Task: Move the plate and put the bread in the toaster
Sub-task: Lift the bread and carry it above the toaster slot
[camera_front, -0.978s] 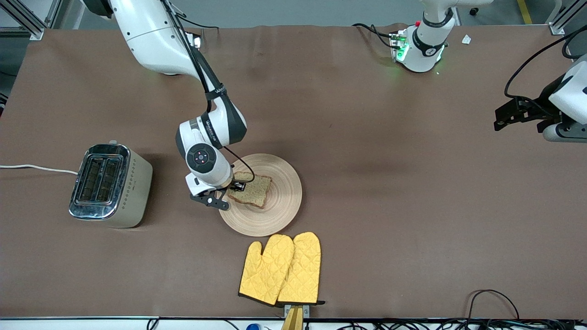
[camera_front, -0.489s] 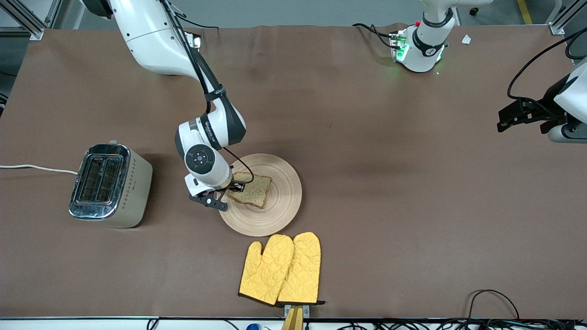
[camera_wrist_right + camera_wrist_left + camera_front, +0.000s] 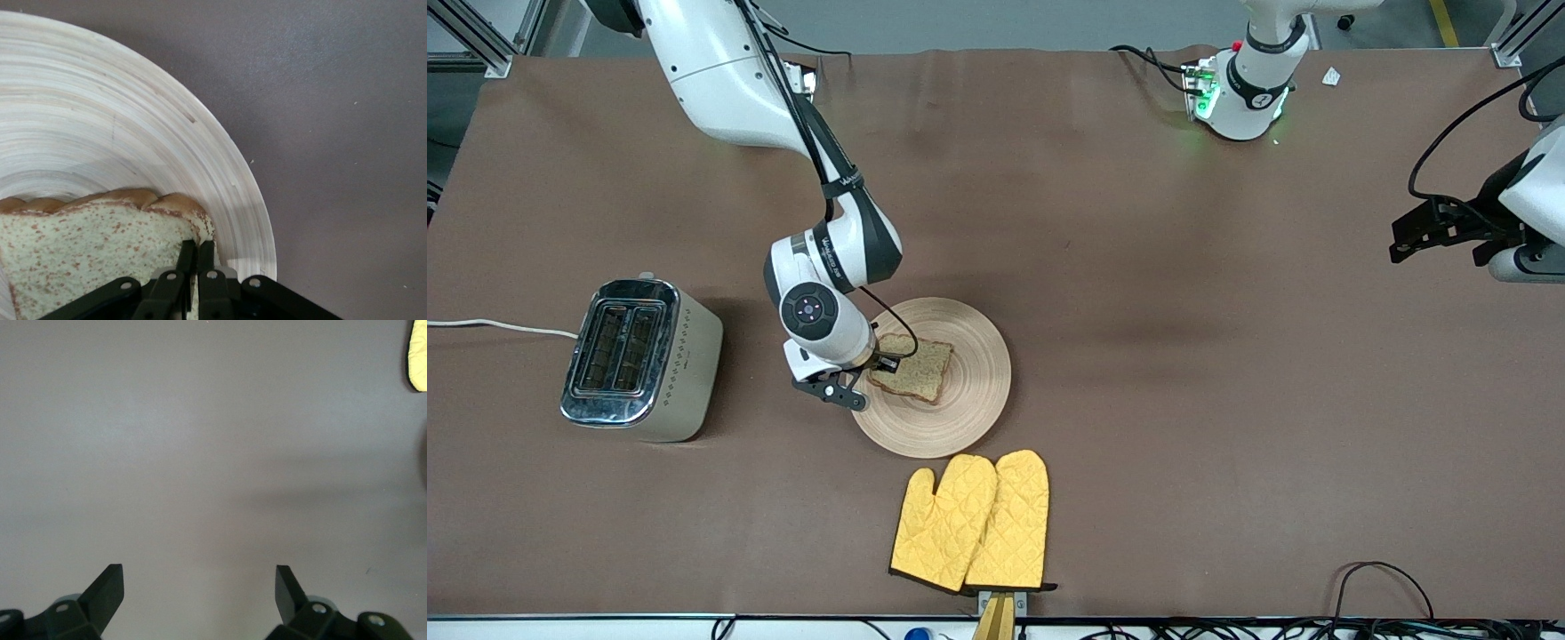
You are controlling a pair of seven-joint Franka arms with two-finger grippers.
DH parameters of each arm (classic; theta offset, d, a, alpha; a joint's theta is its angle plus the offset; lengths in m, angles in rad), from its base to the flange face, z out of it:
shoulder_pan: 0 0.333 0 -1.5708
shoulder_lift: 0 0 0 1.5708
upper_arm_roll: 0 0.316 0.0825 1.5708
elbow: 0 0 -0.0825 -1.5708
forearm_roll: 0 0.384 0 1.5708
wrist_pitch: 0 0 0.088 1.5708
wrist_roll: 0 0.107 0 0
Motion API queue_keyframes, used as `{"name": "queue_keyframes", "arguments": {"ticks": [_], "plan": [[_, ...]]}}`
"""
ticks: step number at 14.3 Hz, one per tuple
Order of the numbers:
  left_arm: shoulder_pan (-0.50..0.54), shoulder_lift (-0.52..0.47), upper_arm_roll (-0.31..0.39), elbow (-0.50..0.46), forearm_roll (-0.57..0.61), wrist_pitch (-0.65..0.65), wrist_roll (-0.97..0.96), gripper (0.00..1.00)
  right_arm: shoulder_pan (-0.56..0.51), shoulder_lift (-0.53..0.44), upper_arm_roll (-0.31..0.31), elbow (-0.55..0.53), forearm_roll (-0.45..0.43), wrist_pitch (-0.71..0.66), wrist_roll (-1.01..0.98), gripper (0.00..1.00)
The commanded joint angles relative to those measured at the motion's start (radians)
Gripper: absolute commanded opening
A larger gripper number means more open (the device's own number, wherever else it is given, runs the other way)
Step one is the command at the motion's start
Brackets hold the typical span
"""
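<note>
The bread [image 3: 918, 370] lies on the round wooden plate [image 3: 960, 418] near the table's middle. My right gripper [image 3: 877, 365] is low over the plate's edge on the toaster's side, shut on the bread's crust edge. In the right wrist view the fingers [image 3: 188, 257] pinch a corner of the bread [image 3: 80, 253] over the plate [image 3: 133, 133]. The toaster [image 3: 640, 356] stands toward the right arm's end, both slots empty. My left gripper [image 3: 1405, 240] waits open over bare table at the left arm's end; it shows open and empty in the left wrist view [image 3: 200, 587].
A pair of yellow oven mitts [image 3: 974, 520] lies nearer to the front camera than the plate, almost touching its rim; one mitt's tip shows in the left wrist view [image 3: 419, 357]. The toaster's white cord [image 3: 498, 326] runs off the table's end.
My right gripper has closed with the bread's edge in its grip. The plate has not moved. The left gripper has drifted slightly.
</note>
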Motion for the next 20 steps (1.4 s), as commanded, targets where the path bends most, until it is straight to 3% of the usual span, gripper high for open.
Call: {"name": "queue_keyframes", "arguments": {"ticks": [1,6,15,16,20], "plan": [[-0.001,-0.009,-0.001,-0.012,-0.015,0.013,-0.008,1.00,-0.009,0.015,0.009,-0.007,0.022,0.027,-0.005,0.01],[0.002,-0.011,-0.001,-0.010,-0.015,0.013,-0.004,1.00,-0.007,-0.002,0.008,0.011,0.021,-0.015,-0.010,0.00],[0.002,-0.011,-0.001,-0.010,-0.014,0.007,-0.006,1.00,-0.013,-0.149,-0.015,0.325,0.004,-0.615,0.001,0.00],[0.002,-0.011,-0.001,-0.010,-0.014,0.007,-0.004,1.00,-0.012,-0.151,-0.034,0.354,-0.028,-0.671,-0.008,0.00],[0.003,-0.012,0.000,-0.010,-0.014,0.004,0.002,1.00,-0.012,-0.151,-0.038,0.436,-0.353,-0.837,-0.214,0.00]]}}
